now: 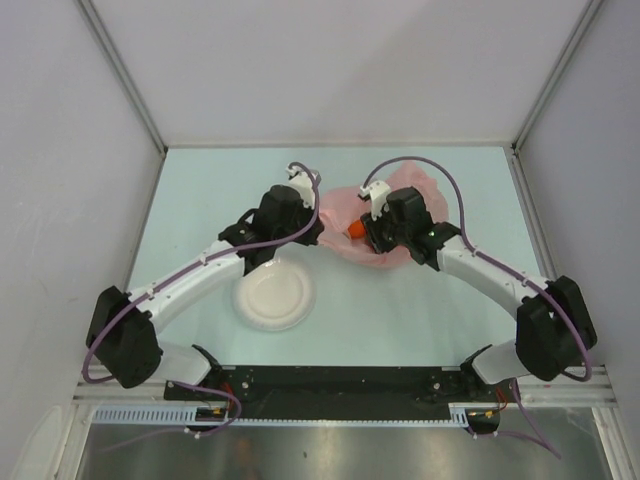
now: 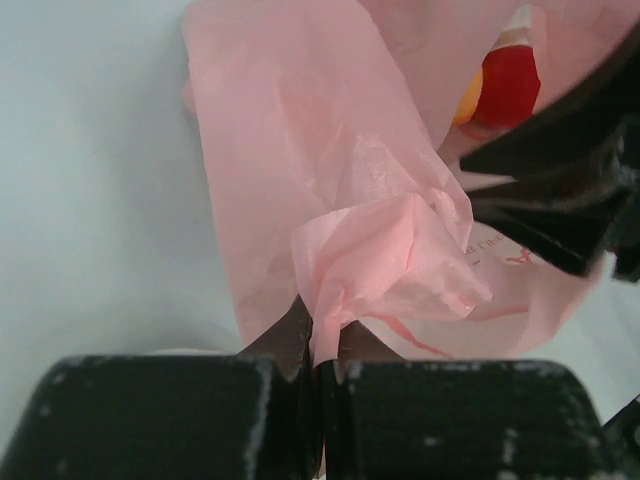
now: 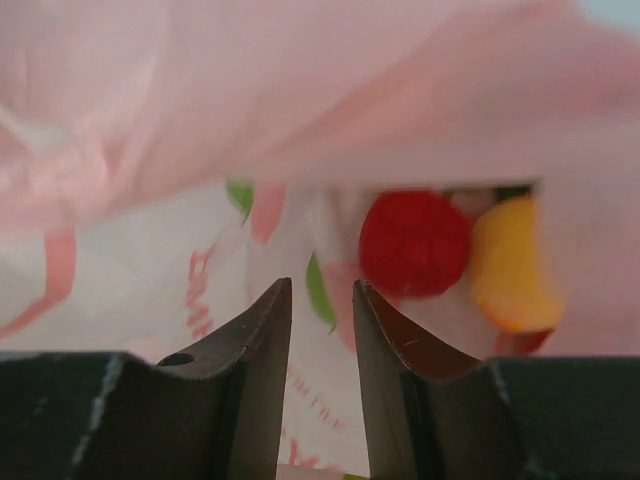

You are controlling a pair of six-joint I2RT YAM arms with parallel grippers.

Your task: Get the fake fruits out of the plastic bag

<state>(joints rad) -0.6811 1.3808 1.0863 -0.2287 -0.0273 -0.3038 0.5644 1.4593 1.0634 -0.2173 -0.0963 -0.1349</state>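
Note:
The pink plastic bag [image 1: 392,205] lies crumpled at the middle back of the table. My left gripper [image 1: 314,228] is at its left edge, shut on a bunched fold of the bag [image 2: 380,250]; the jaws meet with the film between them [image 2: 320,345]. My right gripper [image 1: 372,234] is at the bag's mouth, next to an orange fruit [image 1: 355,230]. In the right wrist view its jaws [image 3: 321,300] stand slightly apart and empty, with bag film [image 3: 300,110] above. A red fruit [image 3: 415,243] and a yellow-orange fruit [image 3: 510,265] lie inside, ahead to the right. The red fruit [image 2: 510,85] also shows in the left wrist view.
A round white plate [image 1: 273,297] sits on the table in front of the left gripper, near the left arm. Grey walls enclose the table on the left, back and right. The right gripper's black body [image 2: 560,200] is close to the left gripper.

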